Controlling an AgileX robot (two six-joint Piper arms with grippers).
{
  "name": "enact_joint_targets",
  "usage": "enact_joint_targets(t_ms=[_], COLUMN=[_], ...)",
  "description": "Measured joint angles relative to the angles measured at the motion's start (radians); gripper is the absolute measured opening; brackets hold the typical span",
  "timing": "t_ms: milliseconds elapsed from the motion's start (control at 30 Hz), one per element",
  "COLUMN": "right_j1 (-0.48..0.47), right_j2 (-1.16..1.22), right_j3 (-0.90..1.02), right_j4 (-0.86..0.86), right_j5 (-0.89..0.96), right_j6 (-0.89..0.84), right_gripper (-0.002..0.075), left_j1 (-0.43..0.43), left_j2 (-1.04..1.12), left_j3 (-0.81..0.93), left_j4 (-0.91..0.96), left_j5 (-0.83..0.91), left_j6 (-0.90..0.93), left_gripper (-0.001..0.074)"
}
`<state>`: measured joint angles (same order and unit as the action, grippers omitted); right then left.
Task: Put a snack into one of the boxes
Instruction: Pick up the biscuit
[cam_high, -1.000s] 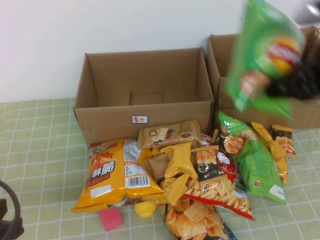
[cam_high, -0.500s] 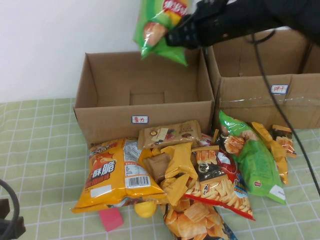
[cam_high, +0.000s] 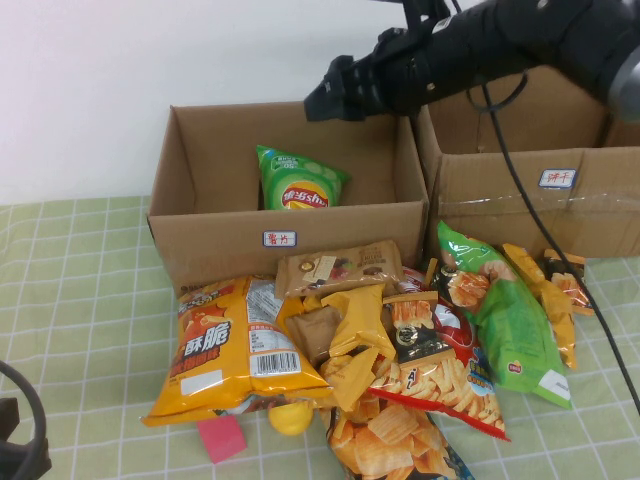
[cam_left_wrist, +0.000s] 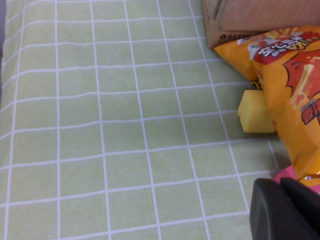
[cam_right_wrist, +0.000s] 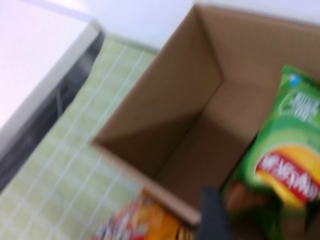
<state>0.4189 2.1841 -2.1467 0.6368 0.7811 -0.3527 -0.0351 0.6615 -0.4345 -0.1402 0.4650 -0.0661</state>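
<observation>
At the near left edge of the table, the left gripper (cam_left_wrist: 285, 210) is seen only as a dark tip high over the green checked tablecloth (cam_high: 70, 300), its fingers closed together and holding nothing. Just beside it lie a pink block (cam_high: 221, 437) and a yellow block (cam_left_wrist: 254, 112), the latter partly tucked under the edge of a large orange snack bag (cam_high: 232, 345). Behind the orange bag stands the left cardboard box (cam_high: 210, 235), open at the top, with a small white label on its front wall. A green chip bag (cam_high: 295, 182) is seen inside this box, leaning upright against the back wall and free of any grip. The right gripper (cam_high: 325, 98) is held above the back rim of the same box, apart from the green bag, with nothing between its fingers; how far they are spread cannot be told. In front of the boxes a loose pile of snack packets (cam_high: 400, 350) is spread over the tablecloth. At the right stands a second cardboard box (cam_high: 540, 215), also labelled on its front.
</observation>
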Motion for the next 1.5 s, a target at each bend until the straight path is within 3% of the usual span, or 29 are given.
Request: enact_joint_targets(t_ms=[133,200,333,467,600,733,1300,1500], right_j1=[0.0,0.0,0.0,0.0,0.0,0.0,0.0,0.0], right_j2=[-0.076,-0.124,-0.219,-0.305,-0.371,-0.449,-1.009,-1.173], right_j3=[0.0,-0.002,-0.008,-0.008,0.021,0.155,1.23,1.471], right_j4=[-0.073,-0.133,-0.285,-0.476,-0.665,-0.746,-0.608,-0.606], right_j5=[0.132,0.199,0.321,0.448,0.455,0.455,-0.024,-0.066], right_j6=[0.004,0.004,0.014,0.06,0.109,0.152,0.235,0.237], right_gripper=[0.0297,0.015,0.0033,0.0011,0.0008,0.0007,0.0005,0.0005], left_j1=[0.0,0.0,0.0,0.0,0.0,0.0,0.0,0.0], left_j2=[0.0,0.0,0.0,0.0,0.0,0.0,0.0,0.071], left_j3=[0.0,0.0,0.0,0.0,0.0,0.0,0.0,-0.056], left_j4=[-0.016,-0.031,-0.039,-0.051,-0.07,-0.08,-0.094,-0.305], left_j5=[0.0,0.0,0.0,0.0,0.0,-0.002,-0.008,0.029], left_j6=[0.0,0.002,0.002,0.002,0.029,0.081,0.135,0.318], left_gripper=[-0.0002,-0.0002,-0.0002,-0.0002,-0.0002,-0.0002,-0.0002,-0.0002])
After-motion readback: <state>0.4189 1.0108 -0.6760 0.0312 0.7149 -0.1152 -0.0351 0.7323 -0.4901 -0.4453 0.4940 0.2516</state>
